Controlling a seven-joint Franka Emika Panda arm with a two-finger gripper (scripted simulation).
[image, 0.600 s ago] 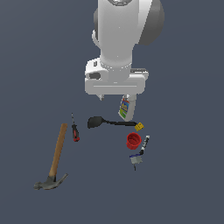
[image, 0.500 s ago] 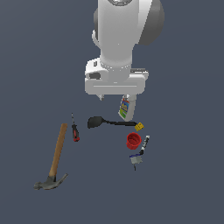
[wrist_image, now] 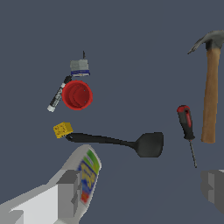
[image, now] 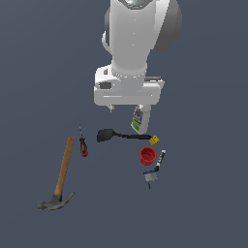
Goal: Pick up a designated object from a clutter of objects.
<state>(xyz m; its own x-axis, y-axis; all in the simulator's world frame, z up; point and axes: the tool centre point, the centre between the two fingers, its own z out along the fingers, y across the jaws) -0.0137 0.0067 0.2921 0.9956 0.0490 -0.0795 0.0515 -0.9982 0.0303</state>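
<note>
From the exterior view I've got the arm's white body high over the clutter, the red cup [image: 148, 156] on the bench between the black spoon's [image: 116, 135] handle end and the marker [image: 159, 161], with the white bottle [image: 139, 120] partly under the hand. On the wrist view the cup [wrist_image: 77, 95] sits mouth-up just beside the marker [wrist_image: 58, 95], and the two fingers [wrist_image: 68, 192] frame the edges far apart, so my jaws are wide open, gripping nothing.

Red cup [wrist_image: 77, 95] upright, marker [wrist_image: 58, 94] touching.

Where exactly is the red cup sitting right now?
In the exterior view, the red cup sits right of centre, beside the marker, just below the yellow block at the spoon handle's end.
</note>
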